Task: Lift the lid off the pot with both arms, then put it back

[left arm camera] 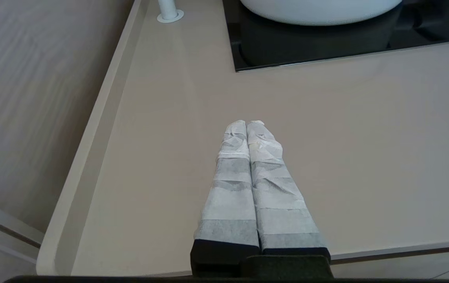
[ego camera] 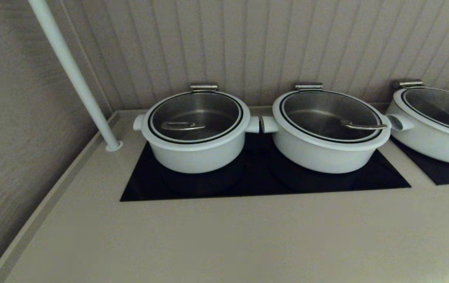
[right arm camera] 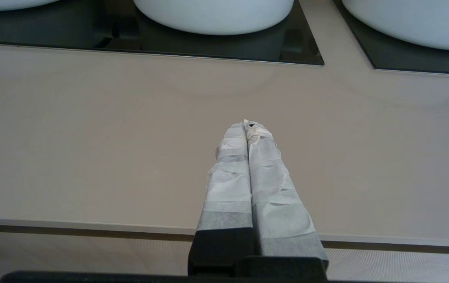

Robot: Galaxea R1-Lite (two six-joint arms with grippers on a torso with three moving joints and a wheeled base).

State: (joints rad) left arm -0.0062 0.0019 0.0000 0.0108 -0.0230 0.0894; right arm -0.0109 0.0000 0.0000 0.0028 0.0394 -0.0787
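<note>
The pot (ego camera: 195, 155) is round and white, with stub handles on both sides, and stands on the left of a black cooktop (ego camera: 263, 184). The glass lid (ego camera: 204, 112) sits closed on it, its bent steel loop handle (ego camera: 183, 126) lying flat. A steel hinge clip (ego camera: 204, 87) is at the pot's far rim. Neither arm shows in the head view. My left gripper (left arm camera: 246, 122) is shut and empty above the bare counter, well short of the pot's underside (left arm camera: 318, 11). My right gripper (right arm camera: 246, 124) is shut and empty above the counter near its front edge.
A wider white pot (ego camera: 326, 145) with a bar-handled lid stands right beside the task pot. A third pot (ego camera: 432, 125) is at the far right on another cooktop. A white pole (ego camera: 75, 74) rises from the counter's back left. Walls close the left and back.
</note>
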